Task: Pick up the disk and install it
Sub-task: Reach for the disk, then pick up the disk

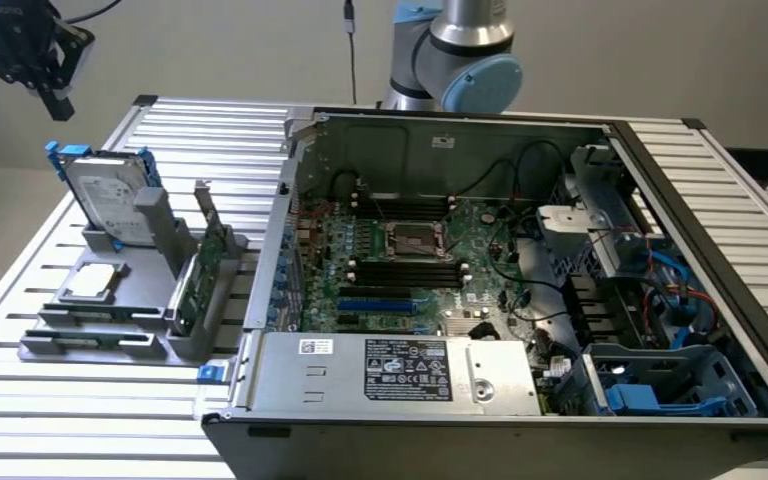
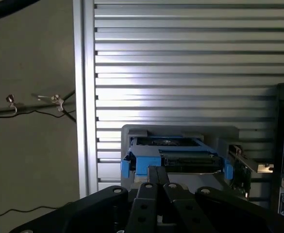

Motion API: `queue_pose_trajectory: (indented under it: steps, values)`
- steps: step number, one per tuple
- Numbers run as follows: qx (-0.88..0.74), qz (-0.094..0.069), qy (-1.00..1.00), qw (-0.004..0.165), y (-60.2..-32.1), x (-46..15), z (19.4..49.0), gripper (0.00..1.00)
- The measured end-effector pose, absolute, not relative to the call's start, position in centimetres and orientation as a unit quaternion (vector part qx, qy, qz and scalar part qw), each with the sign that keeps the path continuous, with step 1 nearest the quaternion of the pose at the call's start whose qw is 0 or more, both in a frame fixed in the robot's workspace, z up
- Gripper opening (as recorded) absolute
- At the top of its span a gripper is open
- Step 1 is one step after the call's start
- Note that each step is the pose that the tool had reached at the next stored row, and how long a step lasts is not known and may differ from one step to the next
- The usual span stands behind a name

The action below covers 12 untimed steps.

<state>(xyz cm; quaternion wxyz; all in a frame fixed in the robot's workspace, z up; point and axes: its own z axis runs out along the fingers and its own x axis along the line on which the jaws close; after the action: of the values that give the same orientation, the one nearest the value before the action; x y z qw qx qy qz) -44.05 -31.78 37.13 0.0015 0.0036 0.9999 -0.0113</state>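
The gripper point(image 1: 56, 105) is hanging high at the exterior view's left, black fingers pressed together, gripping nothing. The disk point(image 1: 101, 195) is standing on edge in a grey stand point(image 1: 157, 335) on the slatted aluminium table point(image 1: 77, 420), below the gripper and well apart from it, beside the open case point(image 1: 704, 190). It is showing smooth silver-grey metal, a white label and blue plastic rails. To my eye the approach has yet to begin. It would go best with fingers spread, square to the flat faces, clamping metal rather than the springy rails.
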Motion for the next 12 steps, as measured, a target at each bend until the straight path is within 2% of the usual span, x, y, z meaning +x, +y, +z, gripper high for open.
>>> queue_pose_trajectory:
  steps: [12]
  values:
    - [0.003, -0.011, 1.0, 0.002, -31.77, -44.06, 37.13, 0.11]
